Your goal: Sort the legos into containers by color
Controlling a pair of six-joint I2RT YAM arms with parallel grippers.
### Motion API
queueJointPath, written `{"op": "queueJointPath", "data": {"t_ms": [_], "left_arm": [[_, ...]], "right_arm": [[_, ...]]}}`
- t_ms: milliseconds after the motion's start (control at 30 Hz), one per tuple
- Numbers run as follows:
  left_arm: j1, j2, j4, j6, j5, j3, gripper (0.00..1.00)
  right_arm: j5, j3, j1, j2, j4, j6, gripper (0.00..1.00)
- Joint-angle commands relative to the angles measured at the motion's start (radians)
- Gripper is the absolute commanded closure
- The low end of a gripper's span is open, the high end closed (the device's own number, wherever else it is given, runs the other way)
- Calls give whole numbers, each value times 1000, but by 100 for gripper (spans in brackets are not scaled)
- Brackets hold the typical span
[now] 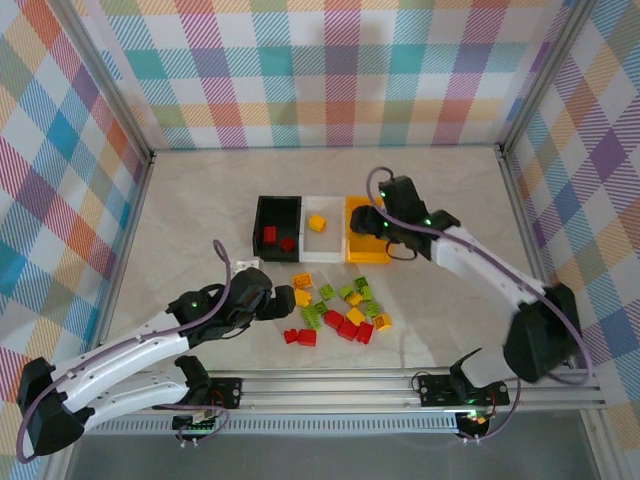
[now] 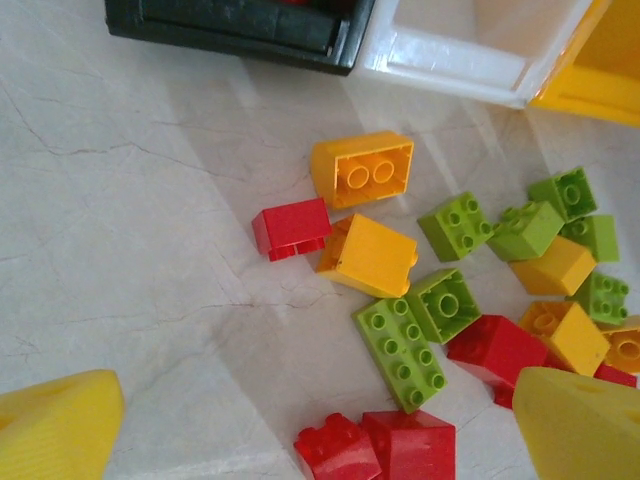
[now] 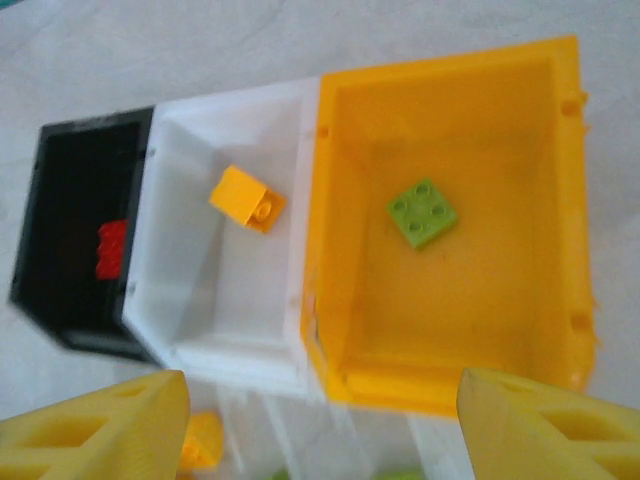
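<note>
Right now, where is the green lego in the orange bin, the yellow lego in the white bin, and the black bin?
green lego (image 3: 423,212): right wrist view, on its studded top.
yellow lego (image 3: 247,198): right wrist view, on its top face.
black bin (image 3: 70,190): right wrist view, on its inside.

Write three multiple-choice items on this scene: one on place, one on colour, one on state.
1. Which bin holds a green brick? A black B white C orange
2. The lone brick in the white bin is: A red B yellow C green
3. The right gripper is: A open B shut on a brick C shut, empty
Answers: C, it lies on the floor of the orange bin; B, it shows yellow against the white; A, its fingers stand wide apart with nothing between.
</note>
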Motion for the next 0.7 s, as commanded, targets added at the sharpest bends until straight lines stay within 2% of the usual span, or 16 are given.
{"op": "queueJointPath", "data": {"t_ms": [0, 133, 233, 400, 667], "left_arm": [[-19, 80, 46, 48, 37, -1, 8], [-12, 224, 131, 67, -16, 15, 13], [33, 288, 206, 108, -34, 14, 16], [123, 353, 284, 132, 4, 8, 21], [161, 451, 390, 154, 31, -6, 28]], "right_arm": [[-64, -133, 26, -98, 40, 23, 28], [-70, -218, 30, -153, 54, 19, 28], [-80, -224, 30, -158, 43, 10, 28], [-74, -231, 30, -169, 36, -1, 28], [-43, -237, 30, -196, 23, -18, 27]]}}
